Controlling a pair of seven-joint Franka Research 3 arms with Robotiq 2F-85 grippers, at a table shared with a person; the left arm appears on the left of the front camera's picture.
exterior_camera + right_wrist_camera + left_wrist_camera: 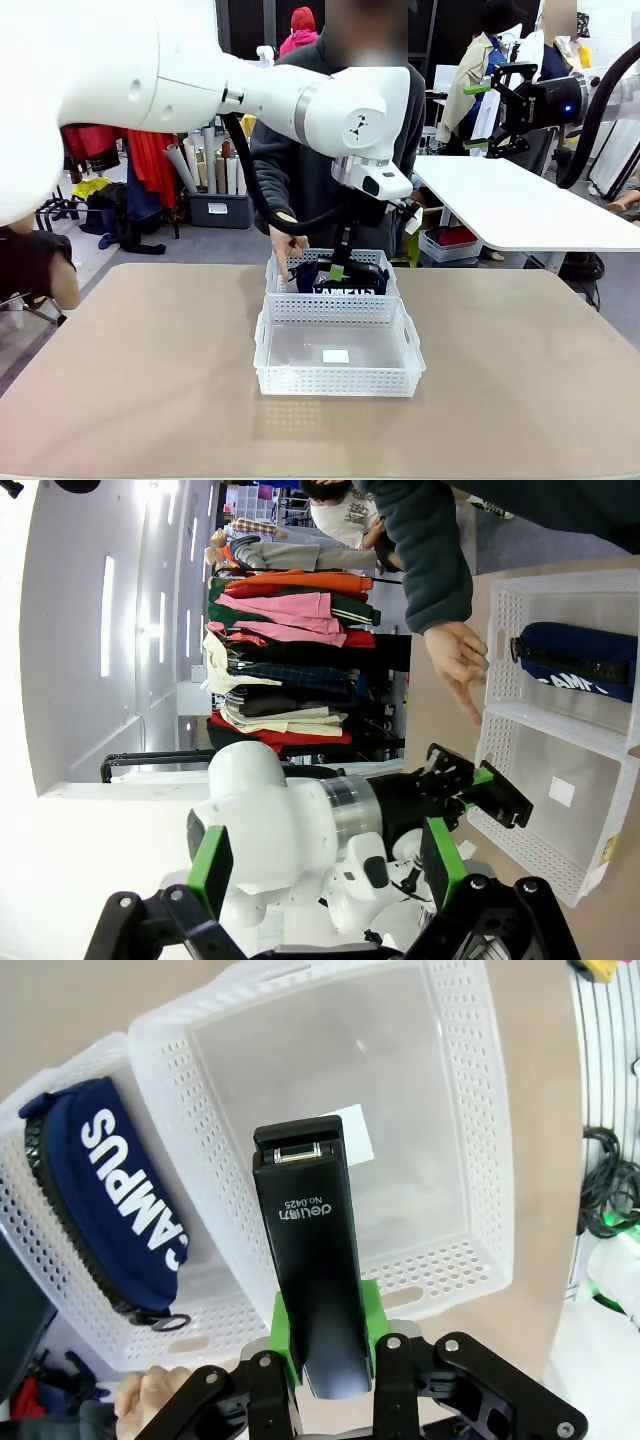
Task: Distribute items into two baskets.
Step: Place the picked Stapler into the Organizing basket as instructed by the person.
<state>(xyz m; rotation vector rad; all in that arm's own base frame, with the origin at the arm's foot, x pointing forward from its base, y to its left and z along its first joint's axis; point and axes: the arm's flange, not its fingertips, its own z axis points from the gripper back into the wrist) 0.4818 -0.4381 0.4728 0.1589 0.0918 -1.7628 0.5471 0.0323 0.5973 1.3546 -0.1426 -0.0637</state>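
The near basket (338, 345) is sitting bare apart from a white label. The left gripper (325, 1350) is pinching the stapler (312, 1250) over it, and the pouch (115, 1195) is lying in the far basket (283, 270) touching behind it, with a person's hand (288, 240) resting at its rim. The right gripper (483, 115) is hanging spread wide, up high.

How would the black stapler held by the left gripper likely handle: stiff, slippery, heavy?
The stapler looks rigid, so it probably won't flex. Its smooth, glossy shell may slip between the left gripper pads. Held at one end, it might pivot downward.
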